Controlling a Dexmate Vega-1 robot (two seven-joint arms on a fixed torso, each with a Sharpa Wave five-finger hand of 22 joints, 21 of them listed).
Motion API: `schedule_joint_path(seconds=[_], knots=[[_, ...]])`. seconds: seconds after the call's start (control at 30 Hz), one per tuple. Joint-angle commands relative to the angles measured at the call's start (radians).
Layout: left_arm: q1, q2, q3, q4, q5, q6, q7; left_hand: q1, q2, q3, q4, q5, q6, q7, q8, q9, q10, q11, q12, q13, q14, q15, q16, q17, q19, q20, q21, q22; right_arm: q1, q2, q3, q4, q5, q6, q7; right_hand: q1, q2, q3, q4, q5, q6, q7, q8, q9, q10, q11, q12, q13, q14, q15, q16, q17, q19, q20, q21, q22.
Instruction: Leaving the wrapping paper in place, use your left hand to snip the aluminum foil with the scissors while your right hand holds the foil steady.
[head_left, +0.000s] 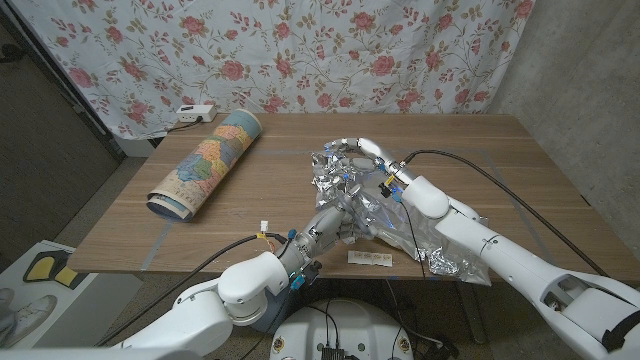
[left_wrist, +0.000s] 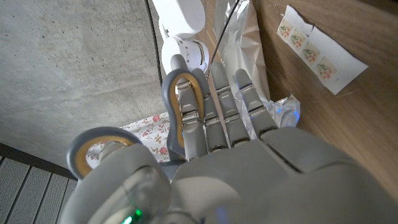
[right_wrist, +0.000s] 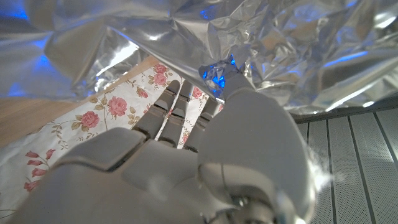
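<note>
A crumpled sheet of aluminum foil (head_left: 352, 185) lies at the table's middle and trails toward the near right edge. My right hand (head_left: 368, 160) grips the foil's raised far part, and in the right wrist view its thumb presses into the foil (right_wrist: 186, 37). My left hand (head_left: 335, 222) sits against the foil's near side and holds the scissors (left_wrist: 185, 106), with fingers through the grey, tan-lined handle loops. The blades are hidden behind the hand and the foil (left_wrist: 252, 43). The rolled wrapping paper (head_left: 207, 163), printed like a map, lies apart at the left.
A white strip of floral stickers (head_left: 370, 260) lies near the front edge, also seen beside my left hand as the sticker strip (left_wrist: 316, 46). A white power strip (head_left: 193, 113) sits at the far left edge. A floral cloth (head_left: 300, 50) hangs behind the table.
</note>
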Motion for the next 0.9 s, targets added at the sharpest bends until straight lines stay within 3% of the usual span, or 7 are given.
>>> schedule_joint_path(seconds=[0.03,0.13,0.27,0.5,0.73,0.83,0.9], knots=[[0.004,-0.019,0.001,0.009,0.012,-0.02,0.007,0.15,0.03,0.155,-0.027,-0.065,-0.038,0.028,-0.004,0.015,0.025,-0.027,0.018,0.043,0.004,-0.011,0.015,0.013,-0.011,-0.002,0.021,0.013,-0.004,-0.008,0.0,-0.022,-0.006,-0.014,0.004,0.001,0.002,-0.005,-0.002,0.002,0.006,-0.001,-0.002,0.0,0.011,-0.002,0.005,0.002,0.008,-0.192,-0.002,0.002,0.001,0.0,0.0,0.003],[0.011,-0.03,0.001,0.012,0.016,-0.035,0.017,0.217,0.029,0.273,-0.025,-0.112,-0.033,0.023,-0.003,0.025,0.043,-0.038,0.019,0.038,0.012,-0.02,0.012,0.019,-0.01,-0.005,0.039,0.021,-0.004,-0.008,0.001,-0.026,-0.005,-0.018,0.003,0.0,0.001,-0.005,-0.001,0.001,0.007,-0.001,-0.001,0.0,0.012,-0.001,0.004,0.003,0.008,-0.192,-0.003,0.002,0.001,0.0,0.0,0.003],[0.017,-0.035,0.001,0.005,0.031,-0.032,0.036,0.283,0.026,0.392,-0.033,-0.16,-0.028,0.01,-0.001,0.036,0.037,-0.045,0.027,0.056,0.028,-0.038,0.008,0.026,-0.007,-0.013,0.06,0.028,-0.004,-0.009,0.0,-0.029,-0.009,-0.018,0.003,0.0,0.001,-0.006,-0.001,0.001,0.008,-0.001,-0.001,0.001,0.013,-0.001,0.002,0.004,0.009,-0.192,-0.005,0.003,0.001,-0.001,0.0,0.003],[0.038,-0.049,0.001,-0.004,0.073,-0.044,0.082,0.408,0.025,0.571,-0.083,-0.221,-0.015,-0.035,0.012,0.064,0.046,-0.075,0.039,0.076,0.054,-0.074,0.007,0.046,0.004,-0.031,0.103,0.041,-0.001,-0.01,-0.002,-0.039,-0.015,-0.027,0.006,0.0,0.001,-0.007,-0.001,0.002,0.008,-0.001,-0.002,0.001,0.013,-0.001,0.0,0.006,0.01,-0.192,-0.007,0.004,0.0,-0.002,0.0,0.003],[0.053,-0.06,-0.002,0.0,0.095,-0.071,0.092,0.444,0.027,0.636,-0.084,-0.245,-0.021,-0.045,0.016,0.078,0.051,-0.08,0.044,0.086,0.071,-0.086,0.009,0.059,0.006,-0.04,0.124,0.046,0.003,-0.009,-0.008,-0.042,-0.022,-0.04,0.011,0.0,0.002,-0.007,-0.001,0.002,0.008,-0.001,-0.002,0.001,0.014,-0.001,-0.001,0.007,0.011,-0.192,-0.009,0.005,0.0,-0.002,0.0,0.003],[0.047,-0.062,-0.001,0.025,0.082,-0.115,0.047,0.437,0.028,0.655,-0.058,-0.257,-0.046,-0.058,0.014,0.092,0.039,-0.082,0.051,0.108,0.076,-0.092,0.004,0.064,0.008,-0.047,0.136,0.049,0.006,-0.009,-0.011,-0.045,-0.027,-0.046,0.011,0.001,0.002,-0.007,-0.001,0.002,0.008,-0.001,-0.002,0.001,0.014,-0.001,-0.003,0.007,0.011,-0.192,-0.011,0.006,-0.001,-0.003,-0.001,0.003],[0.038,-0.053,0.001,0.026,0.089,-0.112,0.029,0.429,0.028,0.685,-0.015,-0.263,-0.095,-0.069,0.014,0.117,-0.002,-0.085,0.049,0.139,0.039,-0.101,-0.009,0.086,-0.011,-0.057,0.149,0.055,0.007,-0.01,-0.011,-0.047,-0.03,-0.052,0.01,0.001,0.002,-0.007,-0.001,0.002,0.008,-0.001,-0.002,0.001,0.015,-0.002,-0.002,0.008,0.011,-0.192,-0.011,0.006,0.0,-0.003,-0.001,0.003]])
